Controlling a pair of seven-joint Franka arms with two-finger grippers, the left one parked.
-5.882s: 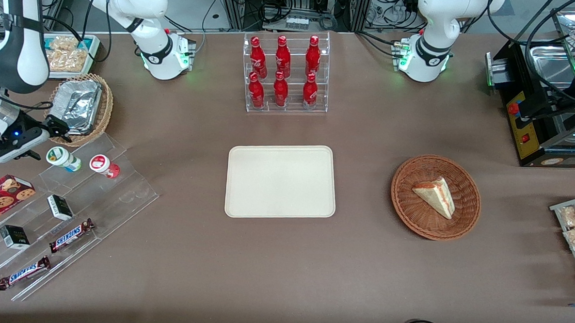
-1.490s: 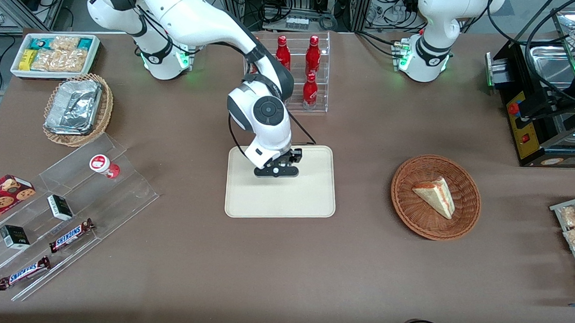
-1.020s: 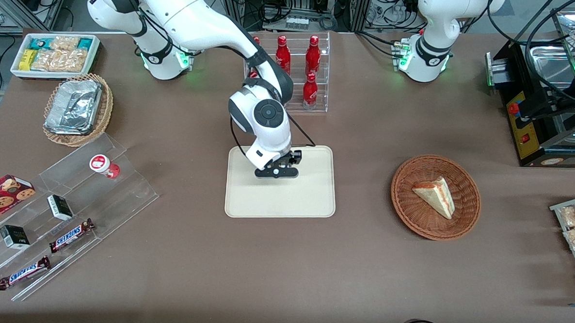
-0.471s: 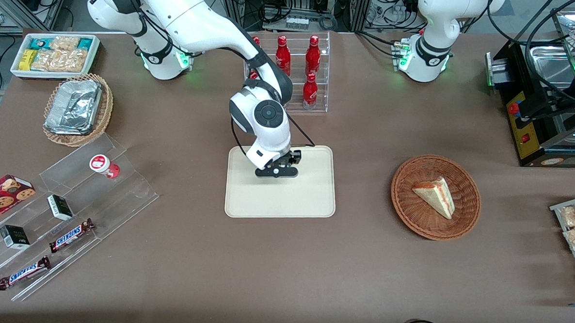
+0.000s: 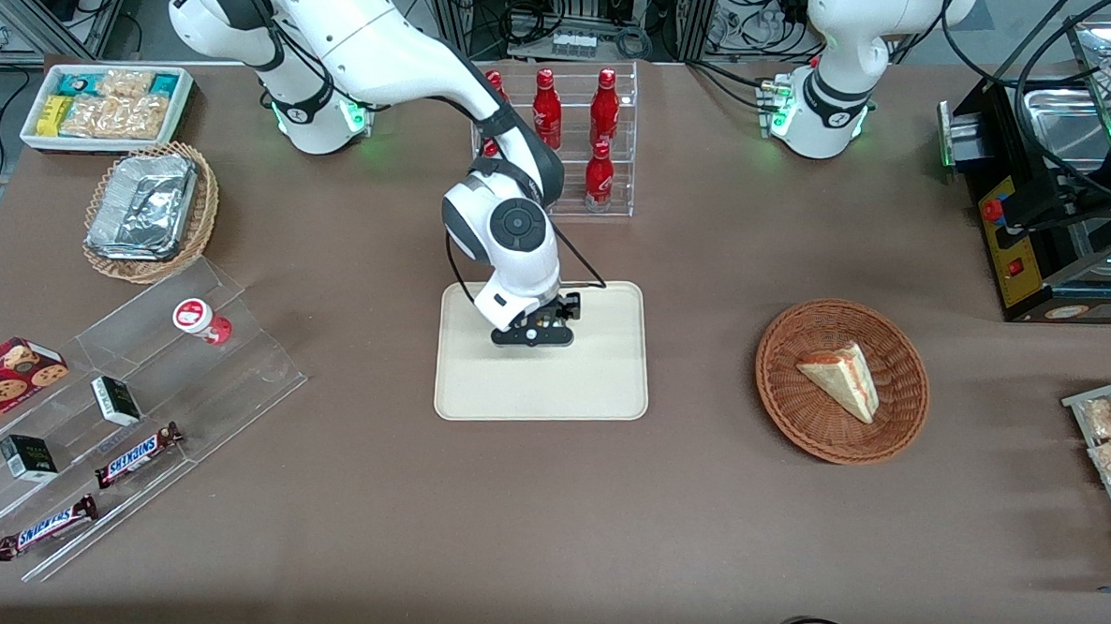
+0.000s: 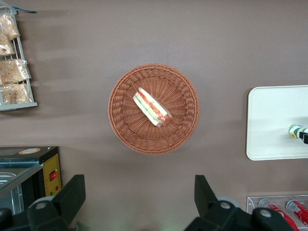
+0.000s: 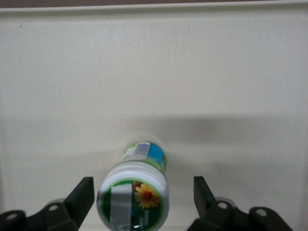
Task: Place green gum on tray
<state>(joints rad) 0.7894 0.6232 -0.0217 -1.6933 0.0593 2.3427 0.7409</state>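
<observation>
The green gum (image 7: 134,196), a white bottle with a green label and a flower mark on its lid, stands upright on the cream tray (image 7: 144,72). My gripper (image 7: 143,198) is open just above it, with one finger on each side of the lid and a gap on both sides. In the front view the gripper (image 5: 533,334) is low over the tray (image 5: 599,389), in the half farther from the camera, and hides the bottle. The left wrist view shows the gum (image 6: 295,131) on the tray (image 6: 274,115).
A like bottle with a red lid (image 5: 201,319) sits on the clear stepped rack (image 5: 234,373) with snack bars toward the working arm's end. A cola bottle rack (image 5: 601,164) stands just past the tray. A wicker basket (image 5: 903,402) holds a sandwich toward the parked arm's end.
Several seconds ago the green gum sat on the clear rack by my gripper; now it stands on the tray. Over the last second the gripper has barely moved.
</observation>
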